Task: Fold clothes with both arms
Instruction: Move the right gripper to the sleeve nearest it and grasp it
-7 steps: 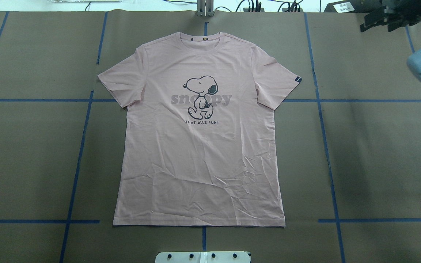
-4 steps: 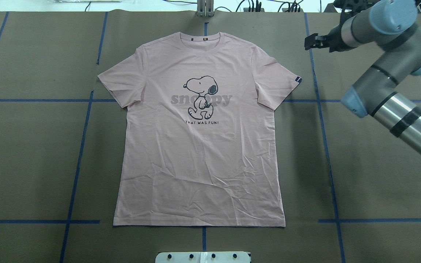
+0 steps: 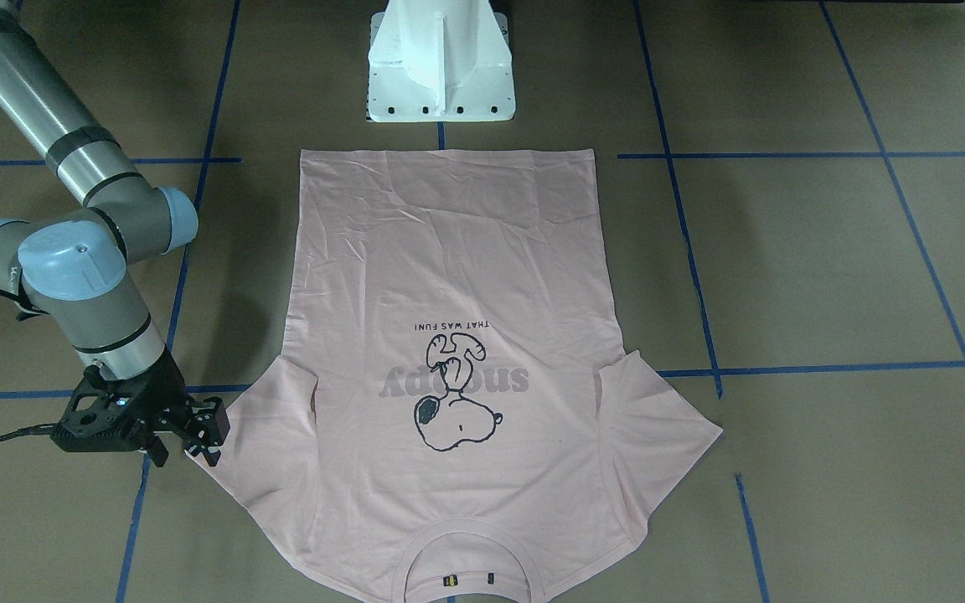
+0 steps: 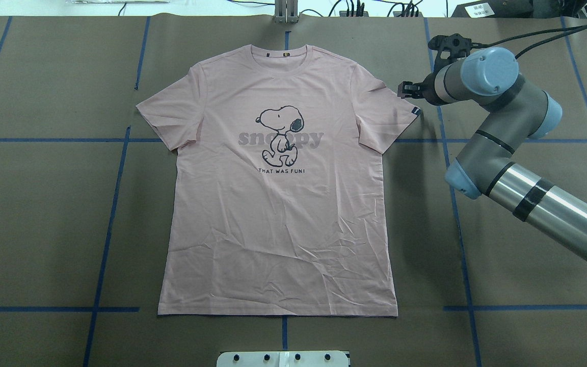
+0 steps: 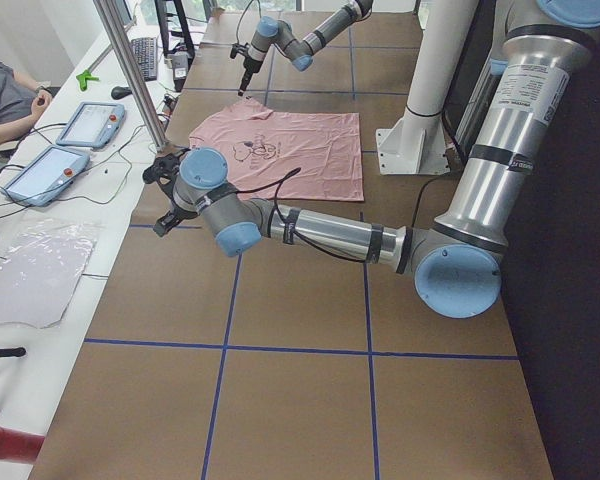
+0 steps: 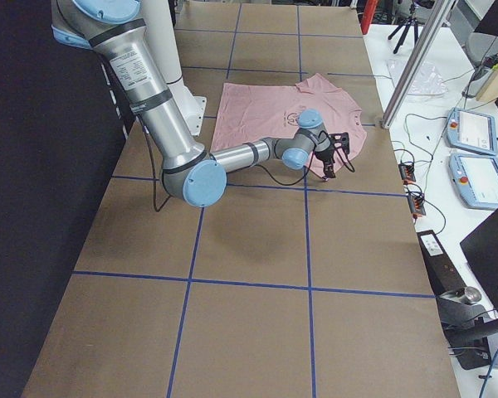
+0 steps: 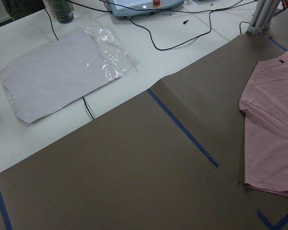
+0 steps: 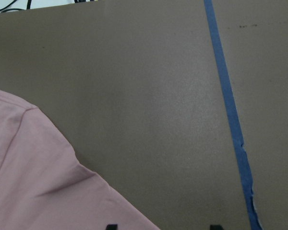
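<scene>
We see the right gripper (image 3: 202, 434) with its two black fingertips (image 8: 111, 227) spread apart and nothing between them. It is poised at the outer edge of the T-shirt's (image 4: 278, 204) right sleeve (image 4: 382, 114), just beside the small black tag (image 4: 415, 111). We cannot tell whether it touches the cloth. Half a second ago it hung nearer the table's far edge, well apart from the sleeve. A second ago only a little of it showed in the overhead view's corner.

The right arm (image 4: 497, 137) reaches in from the robot's right with its elbow bent and its wrist turned toward the shirt. The left gripper (image 5: 163, 195) hovers over the table's (image 4: 528, 255) far left end, and its jaws stand wide open. The left arm (image 5: 320, 230) stretches out low behind it.

The pale pink shirt lies flat and face up at mid-table, collar (image 4: 286, 58) away from the robot. It lies where it lay before. Past the brown paper on the left, a clear plastic bag (image 7: 62, 72) holds something pale and flat.
</scene>
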